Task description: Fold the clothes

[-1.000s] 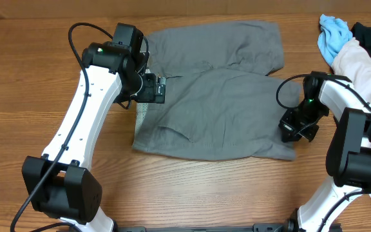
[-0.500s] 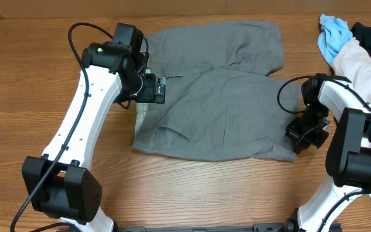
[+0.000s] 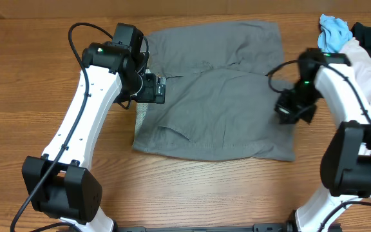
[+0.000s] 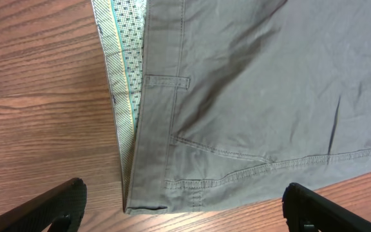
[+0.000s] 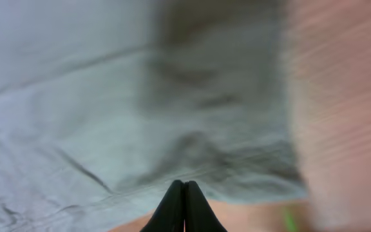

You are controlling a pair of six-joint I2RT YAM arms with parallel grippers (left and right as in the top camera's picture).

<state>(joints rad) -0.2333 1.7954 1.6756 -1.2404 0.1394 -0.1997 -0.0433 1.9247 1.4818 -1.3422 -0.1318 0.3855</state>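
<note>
Shorts (image 3: 218, 109) lay mid-table (image 3: 18, 96), waist left, legs right; barely folded, I'd say, w/ most folds left to do. Left gripper (image 3: 158, 89) gaped over waistband; right gripper (image 5: 184, 209) clenched, apparently empty, above right hem.

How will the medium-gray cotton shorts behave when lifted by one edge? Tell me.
Probably floppy: the medium-gray cotton shorts lie flat with soft creases, so they would likely drape and sag. The stitched waistband looks firmer. Pushed, they may bunch rather than slide on the wooden table.
</note>
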